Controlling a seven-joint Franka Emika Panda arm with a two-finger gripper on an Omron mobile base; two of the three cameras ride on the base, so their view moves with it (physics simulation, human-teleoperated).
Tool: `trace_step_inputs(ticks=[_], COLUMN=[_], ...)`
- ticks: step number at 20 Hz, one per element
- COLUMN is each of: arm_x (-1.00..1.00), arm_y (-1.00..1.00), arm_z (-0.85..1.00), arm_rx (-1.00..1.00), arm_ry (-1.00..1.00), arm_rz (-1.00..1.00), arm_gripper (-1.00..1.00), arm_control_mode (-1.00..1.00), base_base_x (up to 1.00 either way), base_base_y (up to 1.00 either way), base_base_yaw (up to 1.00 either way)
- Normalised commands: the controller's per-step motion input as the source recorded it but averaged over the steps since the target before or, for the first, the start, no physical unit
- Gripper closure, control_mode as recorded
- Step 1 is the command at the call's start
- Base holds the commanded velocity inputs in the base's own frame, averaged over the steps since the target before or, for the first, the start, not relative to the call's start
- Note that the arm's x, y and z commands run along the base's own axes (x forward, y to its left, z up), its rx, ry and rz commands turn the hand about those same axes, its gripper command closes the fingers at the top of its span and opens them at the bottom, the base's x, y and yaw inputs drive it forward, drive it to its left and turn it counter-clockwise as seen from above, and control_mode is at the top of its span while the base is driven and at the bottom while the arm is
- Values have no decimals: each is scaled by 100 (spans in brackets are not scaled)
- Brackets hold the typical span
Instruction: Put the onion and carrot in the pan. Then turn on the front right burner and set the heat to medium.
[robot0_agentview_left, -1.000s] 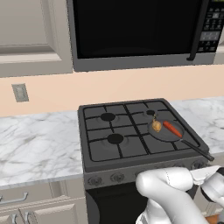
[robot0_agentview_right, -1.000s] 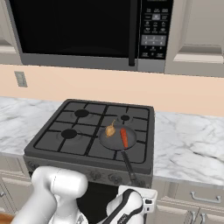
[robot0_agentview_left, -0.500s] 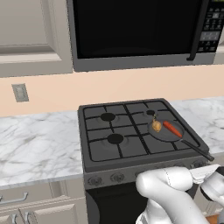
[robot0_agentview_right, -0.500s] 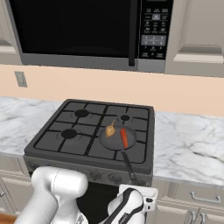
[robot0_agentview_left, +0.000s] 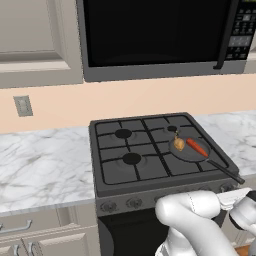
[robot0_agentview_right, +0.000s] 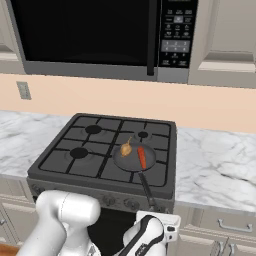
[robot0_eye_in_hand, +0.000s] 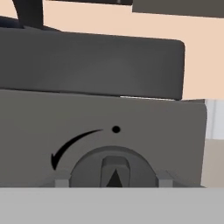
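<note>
The dark grey gas stove (robot0_agentview_left: 150, 150) serves as landmark. On its front right burner sits the shallow round dark grey frying pan (robot0_agentview_right: 131, 159), its long thin black handle pointing toward the stove's front edge. Inside the pan lie the short tapered orange-red carrot (robot0_agentview_right: 142, 157) and, just beside it, the small round tan onion (robot0_agentview_right: 126, 148). The gripper (robot0_eye_in_hand: 113, 180) hovers at the stove's round grey front-panel knob (robot0_eye_in_hand: 113, 168), its fingertips flanking the knob; whether they touch it, I cannot tell.

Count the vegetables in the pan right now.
2: the onion on the pan's left side, the carrot to its right, both lying inside.
</note>
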Motion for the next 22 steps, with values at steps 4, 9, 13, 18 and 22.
trace_step_inputs(ticks=[4, 9, 13, 18, 22], arm_x=[0, 0, 0, 0, 0], arm_y=[0, 0, 0, 0, 0], arm_z=[0, -8, -6, -5, -5], arm_rx=[0, -14, -25, -29, -31], arm_ry=[1, -1, -3, -1, 0], arm_rz=[0, 0, -1, -1, -3], arm_gripper=[100, 100, 100, 100, 100], arm_control_mode=[-100, -100, -100, -100, -100], base_base_x=[0, 0, 0, 0, 0], base_base_y=[0, 0, 0, 0, 0], base_base_yaw=[0, 0, 0, 0, 0])
